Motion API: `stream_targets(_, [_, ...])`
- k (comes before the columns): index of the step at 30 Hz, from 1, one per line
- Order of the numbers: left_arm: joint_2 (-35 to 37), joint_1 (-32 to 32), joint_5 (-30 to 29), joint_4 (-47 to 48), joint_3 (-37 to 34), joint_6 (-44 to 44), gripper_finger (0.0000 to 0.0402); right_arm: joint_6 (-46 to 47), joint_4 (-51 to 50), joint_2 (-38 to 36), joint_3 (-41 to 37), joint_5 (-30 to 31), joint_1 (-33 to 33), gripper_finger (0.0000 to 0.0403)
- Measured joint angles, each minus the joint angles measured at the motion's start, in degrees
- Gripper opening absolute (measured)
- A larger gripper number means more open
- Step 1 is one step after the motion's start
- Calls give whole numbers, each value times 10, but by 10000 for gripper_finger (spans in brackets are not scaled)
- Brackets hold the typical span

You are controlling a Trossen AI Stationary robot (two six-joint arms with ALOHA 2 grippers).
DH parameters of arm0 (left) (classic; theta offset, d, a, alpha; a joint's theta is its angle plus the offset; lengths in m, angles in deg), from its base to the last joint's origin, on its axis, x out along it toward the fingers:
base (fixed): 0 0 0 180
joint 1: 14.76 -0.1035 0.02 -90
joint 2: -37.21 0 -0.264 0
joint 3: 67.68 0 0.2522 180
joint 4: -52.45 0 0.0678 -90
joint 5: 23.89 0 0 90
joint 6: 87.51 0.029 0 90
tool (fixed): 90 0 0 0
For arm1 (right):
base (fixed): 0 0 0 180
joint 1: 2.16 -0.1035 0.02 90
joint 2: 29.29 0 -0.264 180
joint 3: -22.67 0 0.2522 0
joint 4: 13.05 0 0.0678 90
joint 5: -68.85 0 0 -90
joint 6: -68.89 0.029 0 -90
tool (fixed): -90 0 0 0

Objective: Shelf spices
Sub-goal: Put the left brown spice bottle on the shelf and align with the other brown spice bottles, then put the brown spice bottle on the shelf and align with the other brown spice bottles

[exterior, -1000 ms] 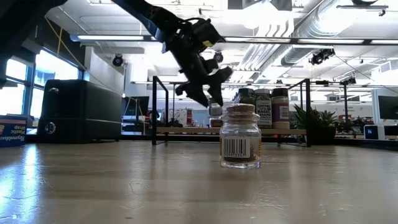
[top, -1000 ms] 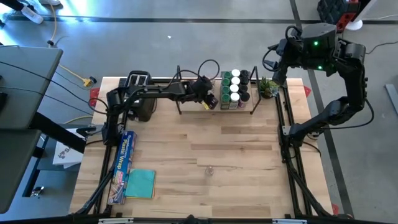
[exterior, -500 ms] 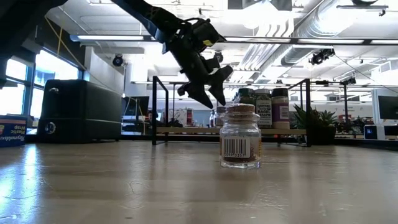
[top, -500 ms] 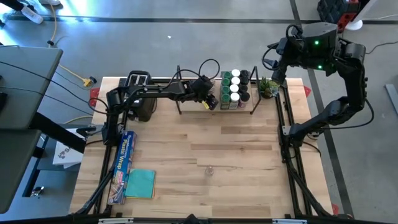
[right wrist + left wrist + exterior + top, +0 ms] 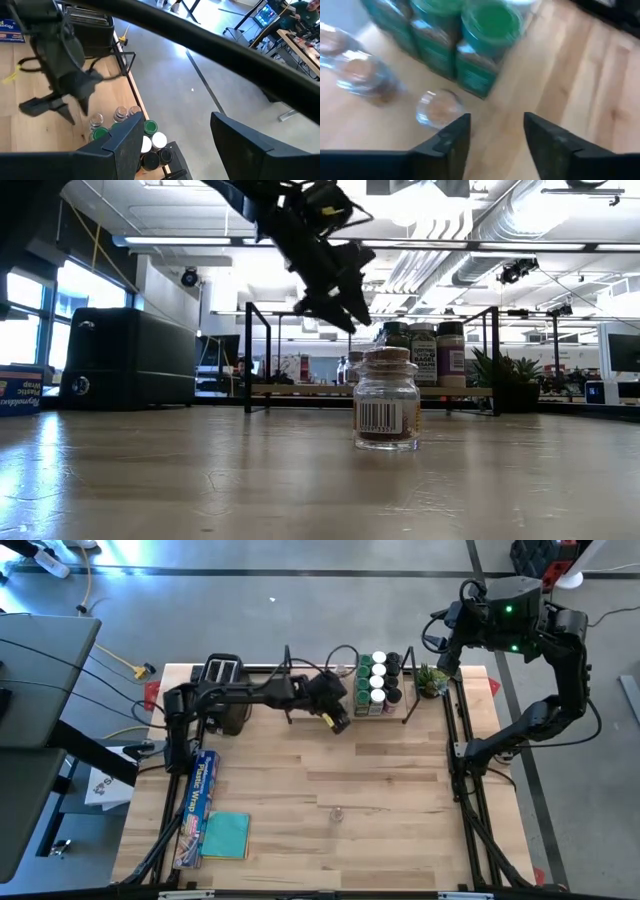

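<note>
The shelf stands at the table's far edge, its light board on black end frames. Several spice jars with green, white and dark lids stand at its right end, and clear glass jars stand next to the green-lidded ones. One clear jar with a cork-coloured lid stands alone on the table toward the near edge. My left gripper hangs open and empty above the shelf's near side, over the board. My right gripper is open and empty, held high beyond the table's far right corner.
A black-and-silver toaster stands left of the shelf, and a small potted plant to its right. A plastic wrap box and a teal cloth lie near the left edge. The middle of the table is bare wood.
My left gripper has risen from the shelf board and drawn back a little toward the table's near edge. The small clear jar that stood under its fingers stays upright on the shelf.
</note>
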Motion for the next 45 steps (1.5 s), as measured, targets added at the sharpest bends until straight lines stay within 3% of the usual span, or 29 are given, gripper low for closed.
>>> stream_targets(2, [-10, 3, 15, 4, -1, -4, 149, 0, 1, 0, 0, 0, 0, 224])
stream_targets(7, [-30, 3, -14, -2, -2, -28, 71, 0, 1, 0, 0, 0, 0, 224])
stream_targets(12, [-47, -11, -17, -22, -2, -28, 23, 4, 1, 0, 0, 0, 0, 224])
stream_targets(21, [-43, -31, -34, -44, -2, -23, 1, 11, -4, 0, 0, 0, 0, 224])
stream_targets(27, [3, -10, -17, -11, -2, -31, 1, 11, -6, 0, 0, 0, 0, 224])
stream_targets(32, [56, 66, -10, 60, -1, -61, 1, 11, -10, 0, 0, -2, 0, 224])
stream_targets(36, [69, 162, -15, 181, 0, -45, 1, 15, -14, 0, 0, -29, 0, 224])
stream_targets(38, [63, 202, -11, 217, -1, -90, 1, 15, -19, 0, 0, -38, 0, 224])
stream_targets(40, [56, 239, 1, 212, -1, -130, 1, 14, -20, 0, 0, -49, 0, 224])
stream_targets(45, [27, 308, 1, 148, -1, -102, 33, 10, -20, 0, 0, -60, 0, 224])
